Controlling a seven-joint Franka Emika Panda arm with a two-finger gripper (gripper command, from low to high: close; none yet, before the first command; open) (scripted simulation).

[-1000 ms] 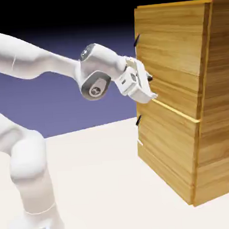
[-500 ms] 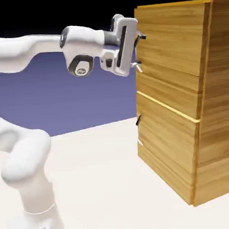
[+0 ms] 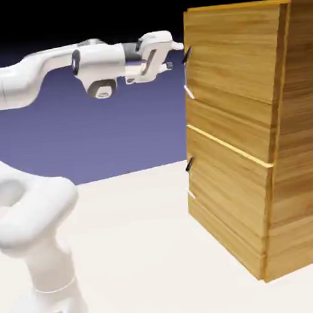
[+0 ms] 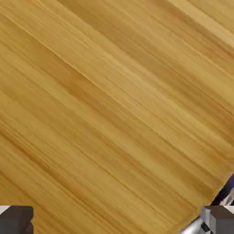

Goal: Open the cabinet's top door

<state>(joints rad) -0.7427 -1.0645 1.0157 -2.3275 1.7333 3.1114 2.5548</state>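
Now the claw (image 3: 177, 55) is up at the top door's handle (image 3: 186, 55), having climbed from the seam between the two panels a second ago and turned to a slant from the upright pose it held half a second back. The cabinet (image 3: 285, 145) stands on the pale surface (image 3: 138, 245) at the right of the exterior view, and the top door (image 3: 228, 63) looks shut, flush with the front.

In the hand view the door's wood grain (image 4: 114, 105) fills nearly everything. The two grey fingertips (image 4: 16, 219) sit far apart in the bottom corners, so the claw is spread wide with nothing between them. The silver and dark bar of the handle (image 4: 219, 205) shows only by the right-hand tip, off to the side, not centred in the gap.

That suggests the approach has reached the right height but is not yet lined up; I would expect a sideways shift before closing. The handle sits close to the door's edge, so there is little margin on that side. On the robot's side the air before the cabinet is open, which gives room to swing the door outward. The lower panel's handle (image 3: 189, 163) is well below and out of the way.
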